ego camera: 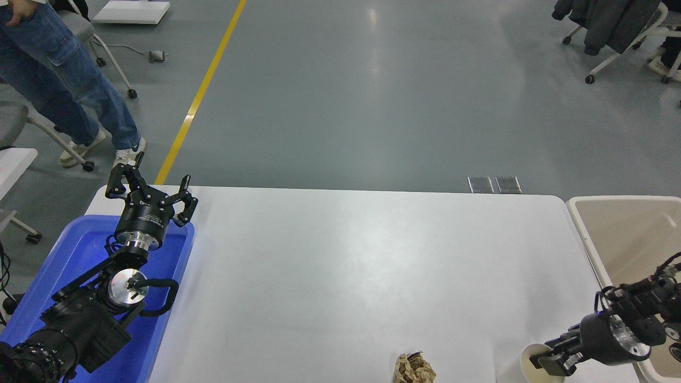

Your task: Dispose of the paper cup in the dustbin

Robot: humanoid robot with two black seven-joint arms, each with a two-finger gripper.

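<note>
Low at the table's [372, 266] five o'clock corner, the right gripper [550, 360] meets the cup [533, 357], its fingers at the rim; whether they have closed on it cannot be told. The cup stands upright just beside the dustbin [612, 205] at three o'clock, so the carry should be short. A paper ball [414, 368] sits at six. The left gripper [150, 195], jaws spread, is parked over the blue tub [58, 260] at nine.
</note>
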